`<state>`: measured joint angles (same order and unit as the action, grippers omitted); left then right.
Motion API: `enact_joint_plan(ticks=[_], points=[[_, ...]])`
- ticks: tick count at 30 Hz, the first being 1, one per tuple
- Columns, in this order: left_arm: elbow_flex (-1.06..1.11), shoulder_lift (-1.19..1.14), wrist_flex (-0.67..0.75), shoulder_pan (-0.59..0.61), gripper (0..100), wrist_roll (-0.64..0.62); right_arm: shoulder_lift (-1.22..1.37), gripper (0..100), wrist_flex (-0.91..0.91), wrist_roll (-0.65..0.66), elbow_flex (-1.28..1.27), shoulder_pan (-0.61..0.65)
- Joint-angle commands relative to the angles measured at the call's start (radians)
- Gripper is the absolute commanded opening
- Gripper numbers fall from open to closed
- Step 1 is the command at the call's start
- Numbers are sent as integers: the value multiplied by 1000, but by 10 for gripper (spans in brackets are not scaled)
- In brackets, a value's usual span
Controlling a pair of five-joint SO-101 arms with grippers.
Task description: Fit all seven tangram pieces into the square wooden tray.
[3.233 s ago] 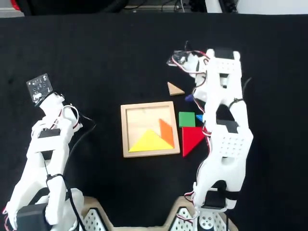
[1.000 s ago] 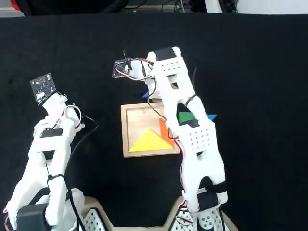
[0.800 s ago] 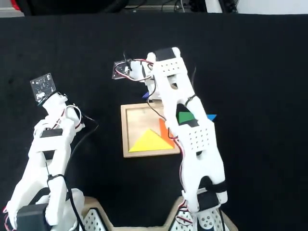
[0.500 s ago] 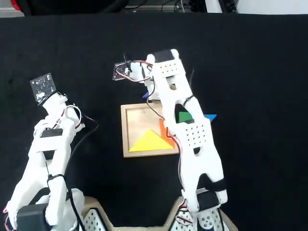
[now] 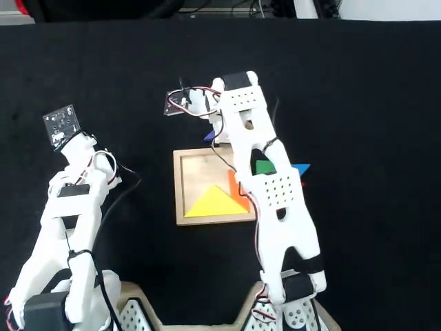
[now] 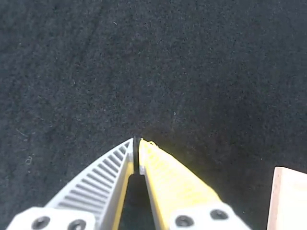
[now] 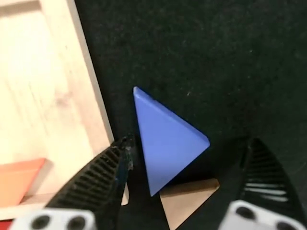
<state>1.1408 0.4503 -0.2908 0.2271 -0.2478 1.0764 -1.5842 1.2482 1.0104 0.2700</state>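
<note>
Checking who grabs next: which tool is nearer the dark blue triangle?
Right. The right tool straddles the dark blue triangle, jaws open; the left tool sits shut over bare cloth, well clear of it.

Bright, even light over the matte black cloth (image 5: 386, 103) (shadows faint)

We see the right arm (image 5: 269, 186) swing from the right of the square wooden tray (image 5: 178, 186) across to its far rim. The blue triangular wooden piece (image 7: 163, 134) comes along and now lies between the spread fingers of the right pincer (image 7: 190, 143), and the plain wooden triangle (image 7: 184, 203) stays where it was, nearer the pincer's base.
</note>
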Motion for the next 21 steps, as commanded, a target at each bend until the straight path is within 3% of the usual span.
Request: enact_joint_plan(ticks=[1,9,21], points=[[-4,31,17,-13,33,9,-5,345,-14,14,44,-21],[-4,31,17,-13,33,9,-4,208,-8,14,39,-17],[-4,31,17,-13,33,9,-10,225,-6,14,47,-21]])
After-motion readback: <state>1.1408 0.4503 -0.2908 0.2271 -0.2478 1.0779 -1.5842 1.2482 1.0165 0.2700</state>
